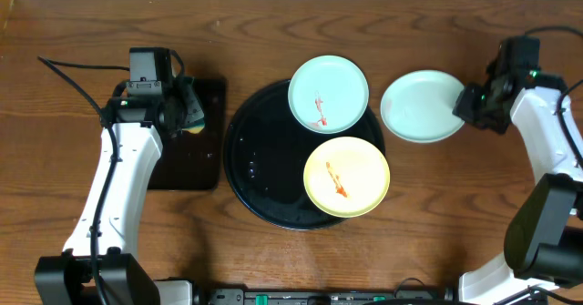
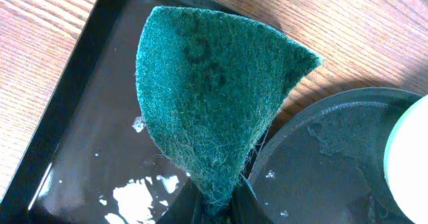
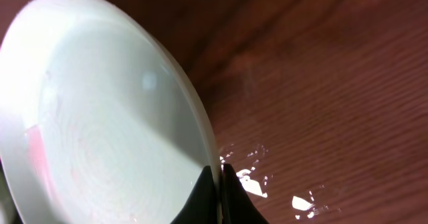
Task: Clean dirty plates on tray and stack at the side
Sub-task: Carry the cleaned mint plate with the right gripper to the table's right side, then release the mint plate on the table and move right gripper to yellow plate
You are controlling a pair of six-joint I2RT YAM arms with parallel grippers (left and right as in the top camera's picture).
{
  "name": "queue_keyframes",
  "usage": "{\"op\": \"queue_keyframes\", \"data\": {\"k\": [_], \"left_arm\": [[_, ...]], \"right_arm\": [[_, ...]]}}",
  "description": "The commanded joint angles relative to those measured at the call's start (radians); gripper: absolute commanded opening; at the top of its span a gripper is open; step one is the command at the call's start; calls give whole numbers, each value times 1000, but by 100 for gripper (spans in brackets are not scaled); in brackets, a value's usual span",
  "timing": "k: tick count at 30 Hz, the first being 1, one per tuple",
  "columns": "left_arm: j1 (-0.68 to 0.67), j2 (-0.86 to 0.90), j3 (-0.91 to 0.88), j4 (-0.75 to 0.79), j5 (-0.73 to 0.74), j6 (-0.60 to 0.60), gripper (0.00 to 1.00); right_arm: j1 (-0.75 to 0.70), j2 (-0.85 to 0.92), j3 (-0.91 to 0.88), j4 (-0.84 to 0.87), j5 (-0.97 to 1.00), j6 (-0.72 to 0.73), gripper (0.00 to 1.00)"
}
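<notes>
Plates, three. Held plate [image 1: 422, 106] — right of tray [image 1: 250, 164], over the table, right jaws clamped on its rim; best lowered flat before release. Mint plate [image 1: 328, 94] and yellow plate [image 1: 346, 177], both smeared, lie on tray. Left jaws pinch green pad [image 2: 214, 90].

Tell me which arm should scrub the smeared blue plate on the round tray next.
Left: the left gripper clamps the green scouring pad beside the round tray, while the right gripper is pinching the rim of the mint plate set off the tray.
</notes>
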Motion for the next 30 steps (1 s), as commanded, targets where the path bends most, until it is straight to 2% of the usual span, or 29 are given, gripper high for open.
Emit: {"op": "queue_keyframes", "data": {"k": [1, 4, 5, 7, 13, 20, 24, 30], "left_arm": [[4, 1, 7, 0, -12, -6, 8], [4, 1, 7, 0, -12, -6, 8], [4, 1, 7, 0, -12, -6, 8], [4, 1, 7, 0, -12, -6, 8], [4, 1, 7, 0, -12, -6, 8], [4, 1, 7, 0, -12, -6, 8], [4, 1, 7, 0, -12, -6, 8], [4, 1, 7, 0, -12, -6, 8]], "right_arm": [[-31, 6, -60, 43, -14, 35, 1], [-36, 6, -113, 80, -14, 34, 4], [-35, 6, -122, 86, -14, 30, 13], [-35, 5, -124, 82, -14, 19, 23], [-25, -28, -31, -51, -78, -42, 39], [40, -70, 94, -247, -179, -179, 49], [102, -64, 65, -312, -199, -218, 50], [220, -64, -48, -289, -235, -251, 51]]}}
